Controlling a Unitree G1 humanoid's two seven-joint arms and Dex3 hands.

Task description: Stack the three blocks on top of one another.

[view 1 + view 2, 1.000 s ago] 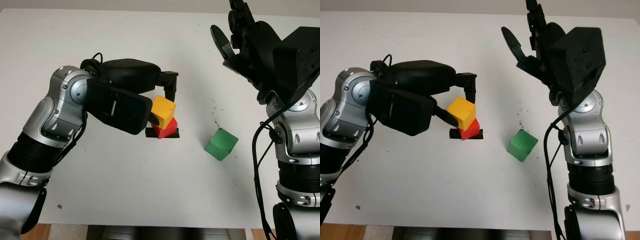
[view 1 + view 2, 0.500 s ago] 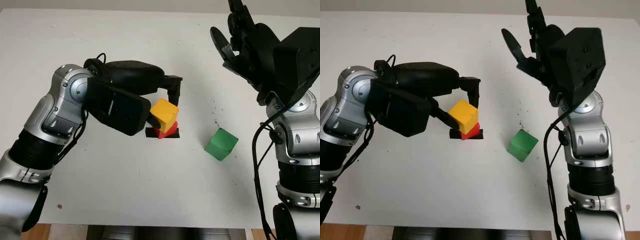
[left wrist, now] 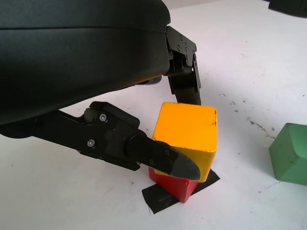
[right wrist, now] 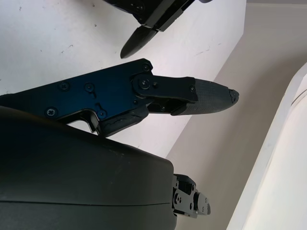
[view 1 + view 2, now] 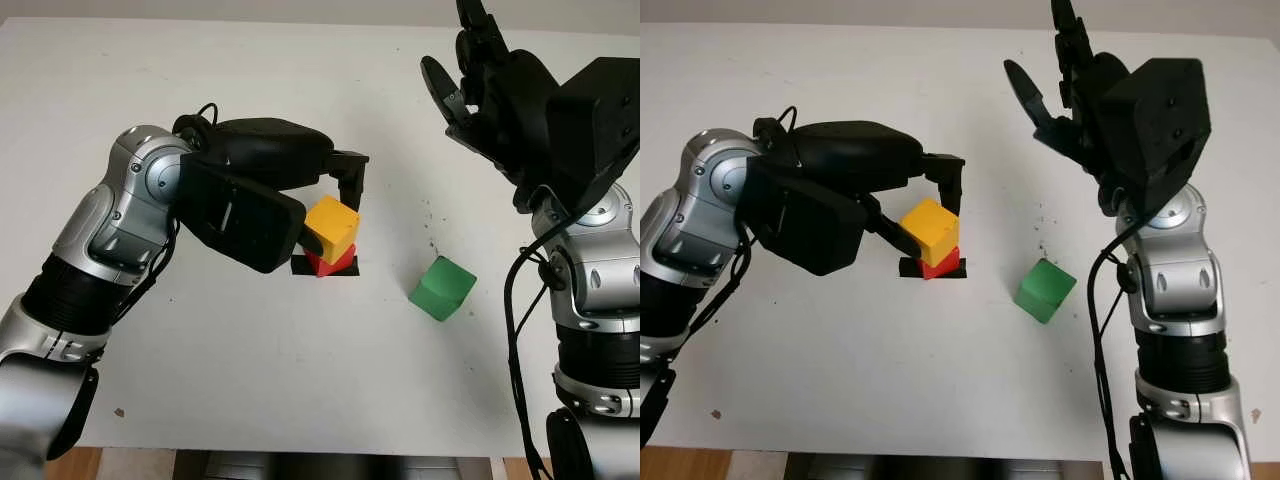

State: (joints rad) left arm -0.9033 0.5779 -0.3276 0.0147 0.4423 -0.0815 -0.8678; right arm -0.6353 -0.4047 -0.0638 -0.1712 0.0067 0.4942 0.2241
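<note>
Yellow block (image 5: 331, 227), plain apart from a small dark speck near one top corner, on a red block (image 3: 175, 186); beneath the red block, a black rectangular patch (image 5: 326, 267) on the white table (image 5: 250, 360), itself peppered with small dark specks right of the stack; green block (image 5: 442, 288), uniform in colour, to the right; left hand (image 5: 300, 200) black, its forearm silver-grey with black joints; right hand (image 5: 475, 85) black at far right, its forearm likewise silver-grey and black.

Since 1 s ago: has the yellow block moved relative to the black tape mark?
Yes. The yellow block, held by the left hand, has shifted slightly to the right relative to the black tape mark.
</note>
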